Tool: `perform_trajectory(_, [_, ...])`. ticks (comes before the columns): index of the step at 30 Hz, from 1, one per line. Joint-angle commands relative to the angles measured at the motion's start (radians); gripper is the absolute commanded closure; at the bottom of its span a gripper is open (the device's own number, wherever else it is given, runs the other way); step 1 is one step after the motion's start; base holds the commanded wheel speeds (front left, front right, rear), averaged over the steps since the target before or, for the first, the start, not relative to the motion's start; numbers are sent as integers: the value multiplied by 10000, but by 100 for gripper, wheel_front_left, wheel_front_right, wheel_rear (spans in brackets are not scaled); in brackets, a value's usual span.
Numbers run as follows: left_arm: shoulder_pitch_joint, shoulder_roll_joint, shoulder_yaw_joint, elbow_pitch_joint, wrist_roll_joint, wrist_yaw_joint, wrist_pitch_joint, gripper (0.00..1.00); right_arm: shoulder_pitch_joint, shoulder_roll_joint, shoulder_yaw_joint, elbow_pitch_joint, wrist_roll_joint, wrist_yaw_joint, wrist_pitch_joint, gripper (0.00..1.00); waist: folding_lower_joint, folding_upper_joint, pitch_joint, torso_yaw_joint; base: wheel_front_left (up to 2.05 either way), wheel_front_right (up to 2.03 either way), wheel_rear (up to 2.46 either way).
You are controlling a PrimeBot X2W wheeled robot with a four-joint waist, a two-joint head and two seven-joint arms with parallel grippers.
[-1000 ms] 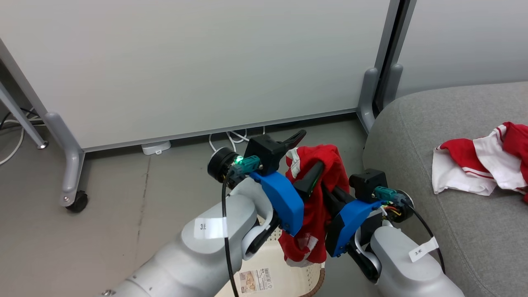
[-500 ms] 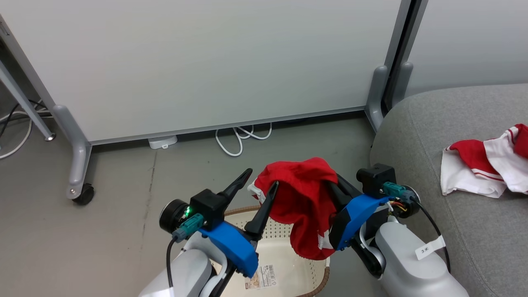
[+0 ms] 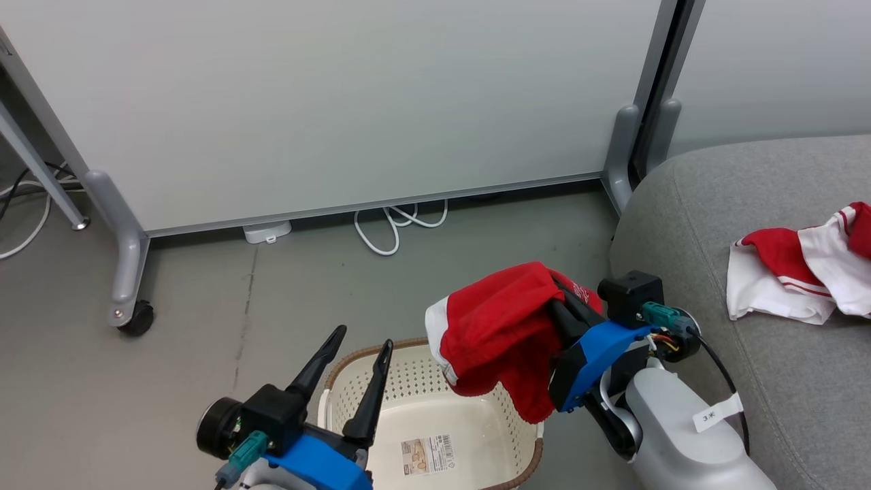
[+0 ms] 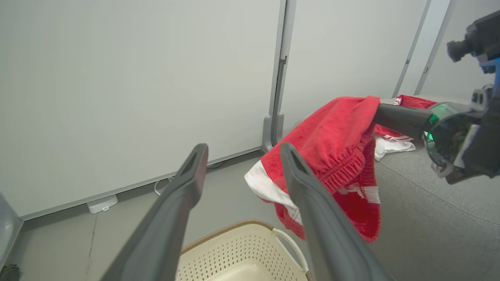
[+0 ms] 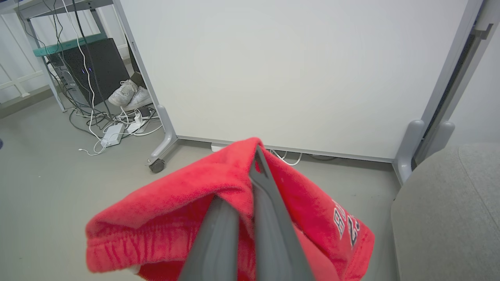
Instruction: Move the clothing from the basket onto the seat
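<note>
Over the basket [image 3: 415, 378]: one red garment [image 3: 500, 327] was held up in the air by the right gripper [image 5: 252, 175] alone, above the basket's right side and near the seat [image 3: 748, 381].
Right jaws: they were pinched shut on the red cloth, which was draped over them.
Left jaws: they were spread wide, and nothing was held in them.
What was changed: the cloth had been let go by the left gripper [image 3: 363, 340]. That arm had been pulled back and down to the basket's left side.
Inside the basket: a sticker [image 3: 425, 456] was seen on the bottom. No clothing was seen there, though the near part was cut off from view.
On the seat: the other red and white garment [image 3: 796, 272] was already laid down, well apart from the held one.
What it means: the pass from one arm to the other seemed done. It was judged that the held garment only had to be carried over to the right and dropped on the seat, so the task was nearly finished.
</note>
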Motion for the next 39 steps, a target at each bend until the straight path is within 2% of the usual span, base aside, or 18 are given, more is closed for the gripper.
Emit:
perform_trajectory(1, [101, -38, 85, -56, 60, -7, -48, 0, 144, -9, -29, -54, -43, 1, -47, 100, 1, 0, 7, 0, 0, 0, 0])
perform_trajectory(10, [897, -412, 1208, -352, 700, -193, -48, 0, 235, -11, -221, -146, -183, 1, -48, 100, 1, 0, 83, -2, 0, 0, 0])
perform_trajectory(22, [925, -617, 1382, -390, 963, -248, -48, 0, 243, 8, -342, -233, -182, 1, -48, 100, 1, 0, 141, -386, 0, 0, 0])
perform_trajectory(39, [721, -541, 1540, -630, 927, -252, -49, 0, 102, 1, -368, -426, -242, 1, -47, 100, 1, 0, 424, -2602, 0, 0, 0])
